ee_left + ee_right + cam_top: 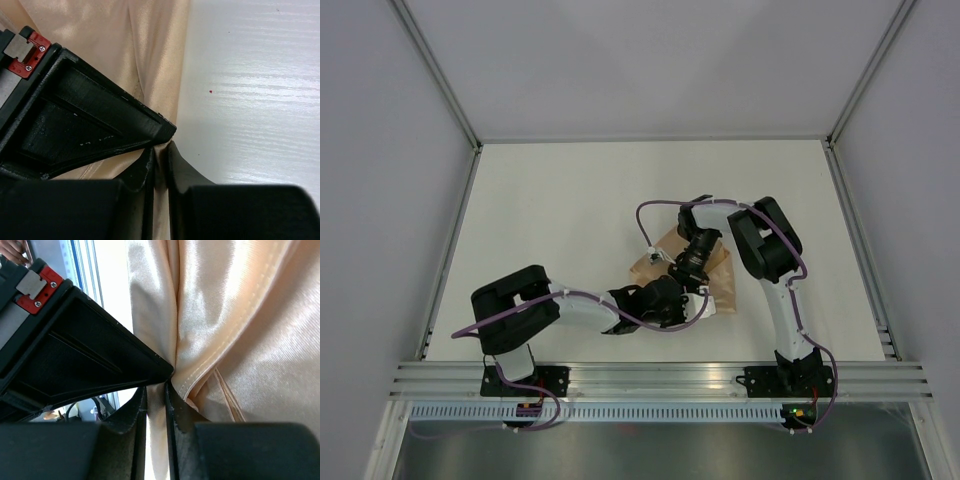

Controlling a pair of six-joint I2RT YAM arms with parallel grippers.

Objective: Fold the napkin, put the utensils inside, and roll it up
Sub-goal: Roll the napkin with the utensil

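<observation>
I read the napkin (pixel 723 285) in the top view as a bunched peach-orange cloth lying on the white counter (pixel 570 220), slightly right of centre and in the lower half of the frame, with much of it hidden under the two wrists. The left gripper (pixel 692 305) reaches in from the lower left and meets the cloth at its lower edge. The right gripper (pixel 682 270) comes down from the upper right and sits over the middle of the cloth. The two grippers are close together above the napkin. In the left wrist view the left gripper (pixel 161 157) has its jaws drawn nearly together, with a thin fold of the napkin (pixel 150 50) pinched between them. The cloth runs up from that grip to the upper left of the frame in long creases, and bare counter (pixel 250 100) fills the right half. In the right wrist view the right gripper (pixel 156 390) likewise has its jaws clamped on a narrow pleat of the napkin (pixel 240 315). The cloth gathers toward that grip from the upper right, and a stitched hem (pixel 235 330) runs diagonally across the frame. A purple cable (pixel 660 207) loops over the right arm in the top view.
</observation>
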